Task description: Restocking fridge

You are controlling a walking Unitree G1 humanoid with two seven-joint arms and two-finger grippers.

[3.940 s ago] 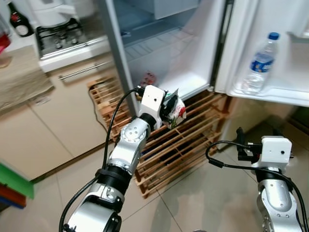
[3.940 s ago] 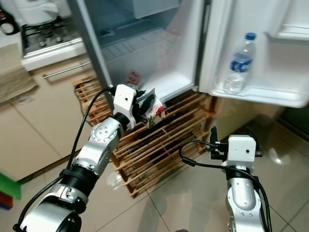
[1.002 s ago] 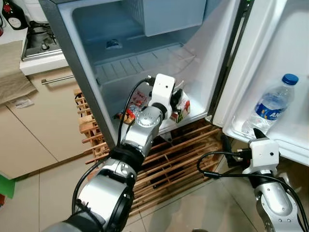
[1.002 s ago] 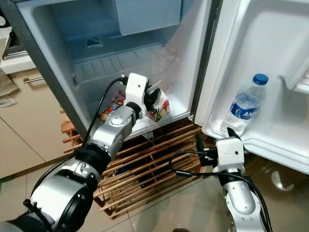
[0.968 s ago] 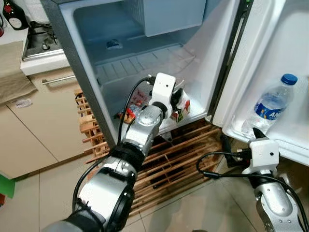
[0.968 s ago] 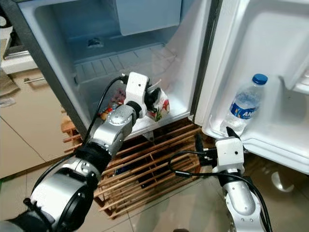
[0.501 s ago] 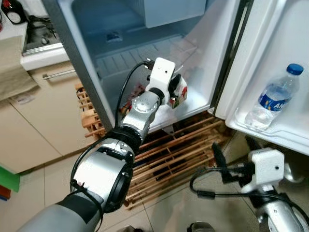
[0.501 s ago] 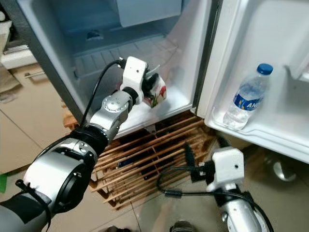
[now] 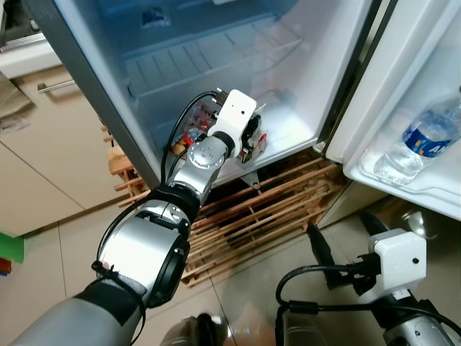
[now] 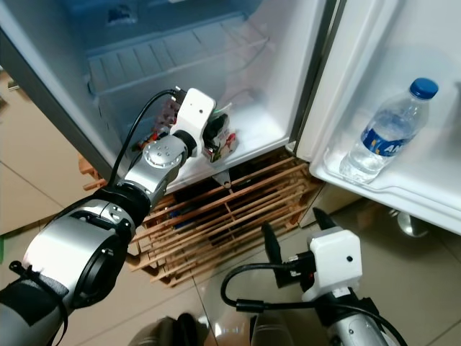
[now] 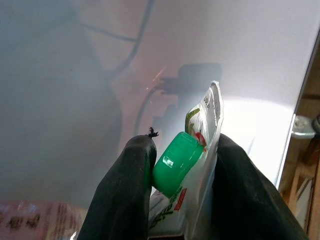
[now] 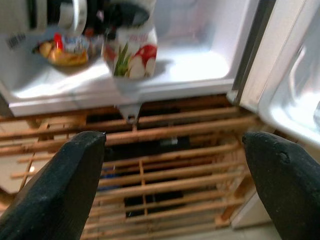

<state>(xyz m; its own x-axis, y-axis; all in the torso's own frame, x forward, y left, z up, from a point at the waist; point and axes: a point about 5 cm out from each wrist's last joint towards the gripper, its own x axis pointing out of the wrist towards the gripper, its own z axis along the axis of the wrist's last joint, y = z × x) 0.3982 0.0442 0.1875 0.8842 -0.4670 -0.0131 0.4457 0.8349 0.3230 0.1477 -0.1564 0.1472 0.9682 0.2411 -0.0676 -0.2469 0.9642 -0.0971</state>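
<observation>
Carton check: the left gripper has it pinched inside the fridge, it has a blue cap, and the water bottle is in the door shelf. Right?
Not quite: the cap is green, not blue, as the left wrist view shows. The rest holds: the left gripper has the carton pinched inside the fridge, and the water bottle is in the door shelf.
</observation>
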